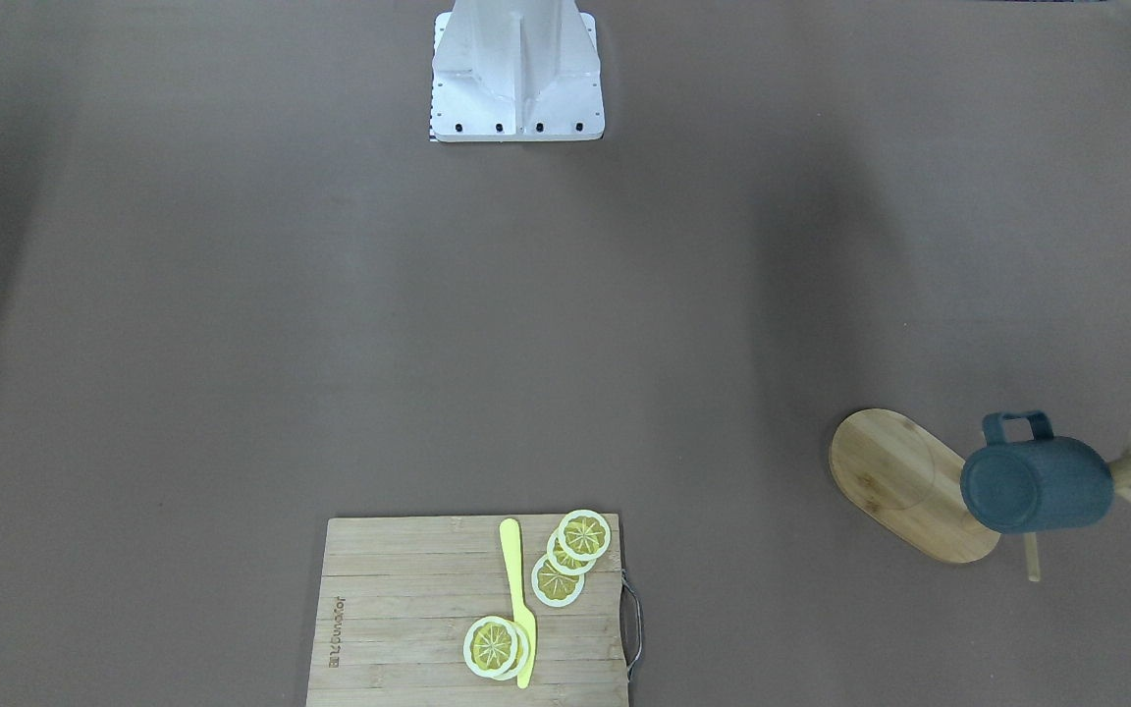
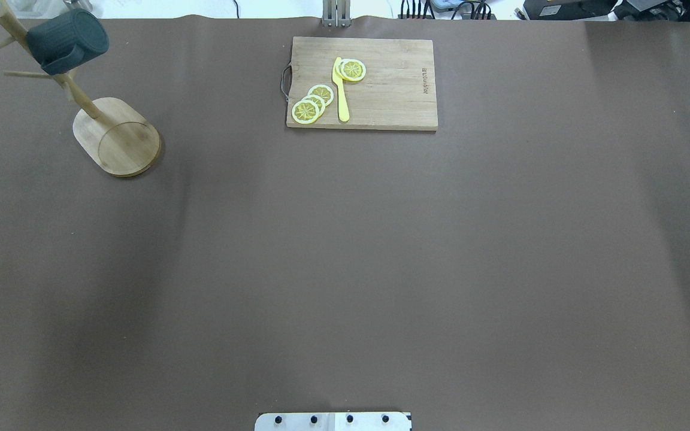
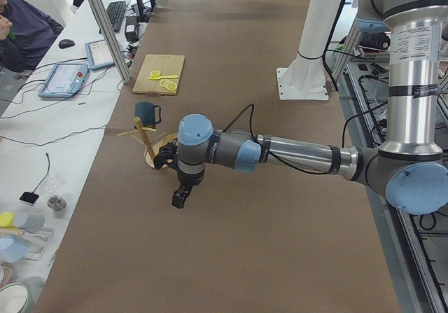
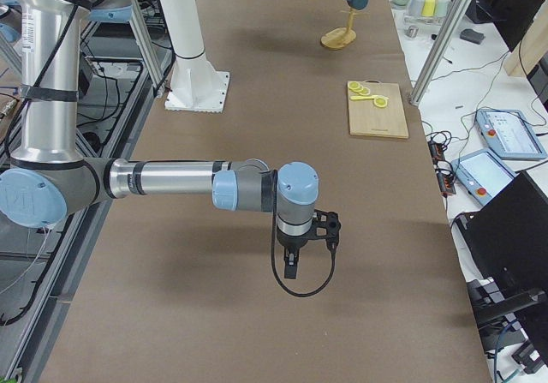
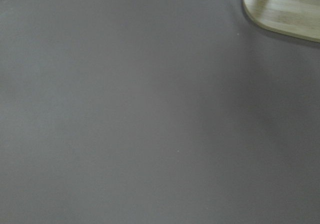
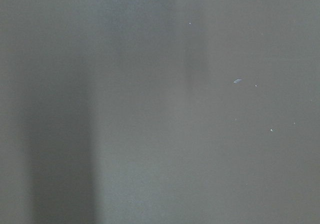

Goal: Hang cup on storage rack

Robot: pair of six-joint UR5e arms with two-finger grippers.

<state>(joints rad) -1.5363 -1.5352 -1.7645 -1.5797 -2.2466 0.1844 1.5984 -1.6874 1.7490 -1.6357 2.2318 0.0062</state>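
Note:
The dark teal cup hangs on a peg of the bamboo storage rack, bottom toward the front-facing camera, handle up. In the overhead view the cup sits high on the rack at the far left. My left gripper shows only in the exterior left view, above the table, near the rack and apart from the cup; I cannot tell whether it is open. My right gripper shows only in the exterior right view, far from the rack; I cannot tell its state. The left wrist view shows the rack's base.
A wooden cutting board with lemon slices and a yellow knife lies at the table's far middle. The white robot base stands at the near edge. A seated operator is beside the table.

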